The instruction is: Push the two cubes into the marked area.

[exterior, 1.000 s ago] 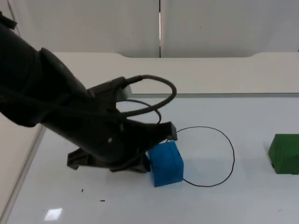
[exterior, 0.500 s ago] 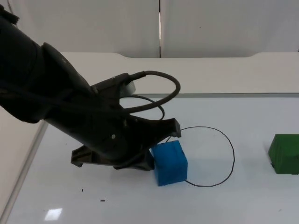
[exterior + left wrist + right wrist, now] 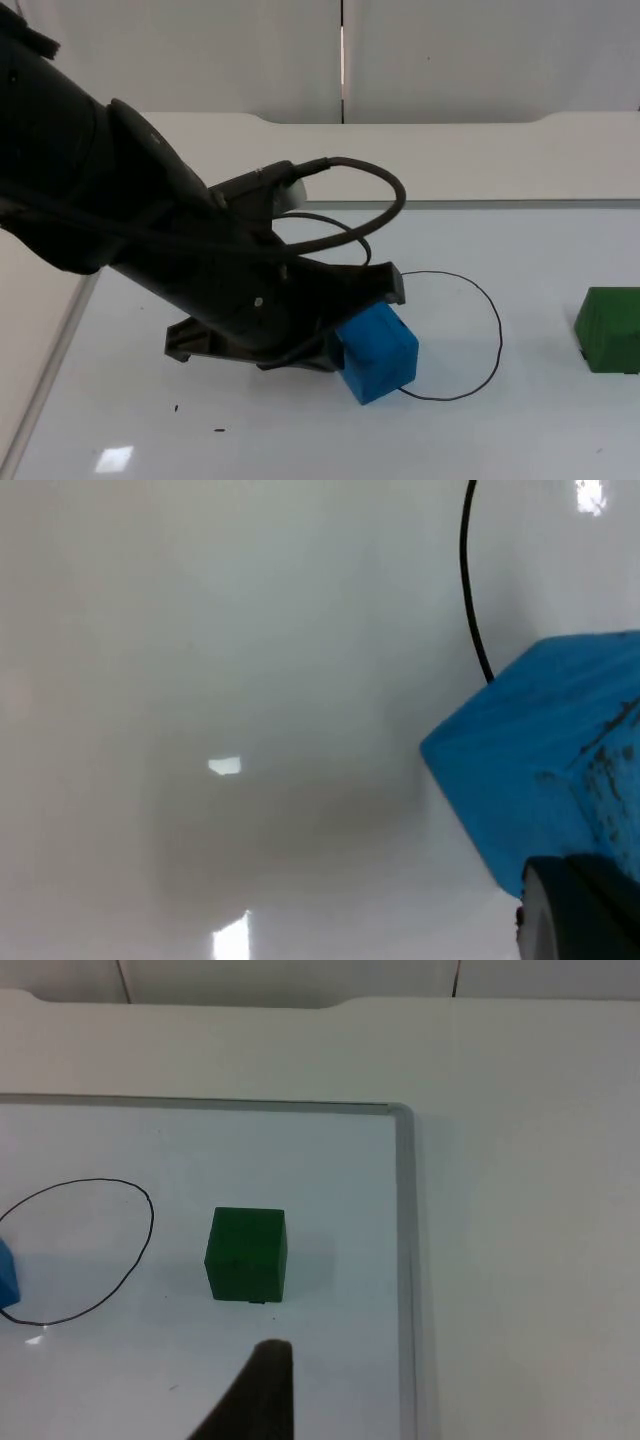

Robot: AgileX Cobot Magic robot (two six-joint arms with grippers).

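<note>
The white table top (image 3: 560, 430) carries a raised-edged white board; its metal rim (image 3: 405, 1260) is seen in the right wrist view, running just beyond the green cube on the side away from the circle. The marked area is a black drawn circle (image 3: 497, 325) on this surface.

The task is judged roughly one-quarter complete. The blue plastic cube (image 3: 378, 352) sits on the circle's line, partly inside and partly outside; in the left wrist view the line (image 3: 468, 590) disappears behind its edge. The green plastic cube (image 3: 607, 329) stands well apart from the circle, outside it, untouched.

The left gripper (image 3: 330, 350) is placed against the outer side of the blue cube, with one black fingertip (image 3: 580, 910) touching it. Its fingers are together. The right gripper (image 3: 250, 1395) waits near the green cube; its finger spacing cannot be told.

Open room: the circle's interior ahead of the blue cube is free, so the push can be carried further inward. The board between the green cube and the circle is unobstructed. A push from the rim side is judged necessary for the green cube, where room is tight.
</note>
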